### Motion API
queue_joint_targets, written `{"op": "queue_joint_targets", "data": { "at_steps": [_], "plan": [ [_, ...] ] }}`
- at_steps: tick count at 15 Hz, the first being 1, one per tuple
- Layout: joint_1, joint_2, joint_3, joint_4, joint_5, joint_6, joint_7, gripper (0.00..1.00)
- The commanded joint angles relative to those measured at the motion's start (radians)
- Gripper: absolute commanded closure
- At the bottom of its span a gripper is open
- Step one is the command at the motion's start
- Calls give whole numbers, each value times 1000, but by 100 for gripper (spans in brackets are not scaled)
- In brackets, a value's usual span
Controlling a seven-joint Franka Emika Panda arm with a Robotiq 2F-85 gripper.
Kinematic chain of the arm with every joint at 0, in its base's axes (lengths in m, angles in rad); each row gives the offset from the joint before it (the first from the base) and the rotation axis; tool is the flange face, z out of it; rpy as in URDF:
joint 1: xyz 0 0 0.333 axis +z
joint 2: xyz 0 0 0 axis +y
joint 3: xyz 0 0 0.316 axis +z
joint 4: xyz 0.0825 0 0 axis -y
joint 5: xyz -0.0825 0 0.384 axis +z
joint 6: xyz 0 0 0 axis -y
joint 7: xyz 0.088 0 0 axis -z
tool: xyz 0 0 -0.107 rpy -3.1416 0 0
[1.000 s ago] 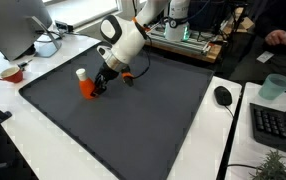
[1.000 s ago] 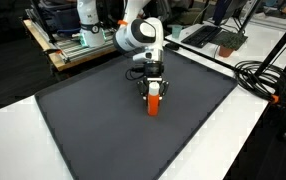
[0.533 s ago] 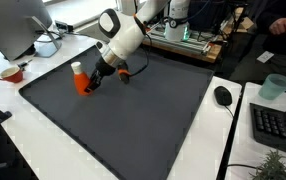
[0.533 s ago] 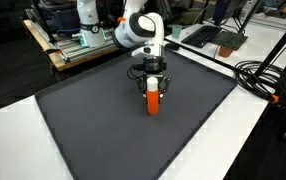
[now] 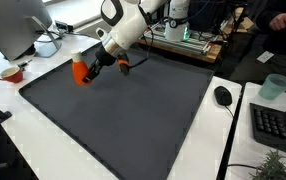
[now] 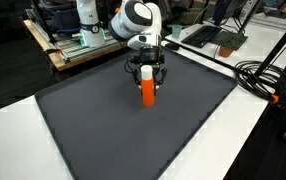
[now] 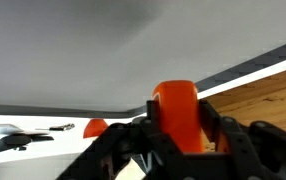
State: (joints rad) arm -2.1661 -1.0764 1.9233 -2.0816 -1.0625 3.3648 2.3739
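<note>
My gripper is shut on an orange bottle and holds it in the air above the dark grey mat, near the mat's far left part. In the other exterior view the orange bottle hangs upright between the black fingers of the gripper, clear of the mat. In the wrist view the orange bottle fills the space between the two black jaws of the gripper. Its white cap, seen earlier, still shows now.
A red mug and a monitor stand on the white table left of the mat. A computer mouse, a keyboard and a teal cup lie to the right. Cables run beside the mat.
The gripper has lifted the orange bottle off the mat and carried it up. The jaws stay shut on it.
</note>
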Motion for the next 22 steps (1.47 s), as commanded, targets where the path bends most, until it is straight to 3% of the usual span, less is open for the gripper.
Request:
{"op": "queue_joint_targets", "data": {
  "at_steps": [1, 11, 12, 14, 15, 22],
  "plan": [
    [35, 26, -35, -55, 1, 23, 11, 79],
    [46, 45, -58, -84, -13, 79, -6, 79],
    [25, 30, -41, -55, -3, 65, -2, 54],
    [28, 31, -41, -61, -3, 65, -4, 54],
    [29, 31, -41, -62, -3, 65, -4, 79],
    [42, 43, -24, -69, -11, -39, -8, 79]
  ]
}}
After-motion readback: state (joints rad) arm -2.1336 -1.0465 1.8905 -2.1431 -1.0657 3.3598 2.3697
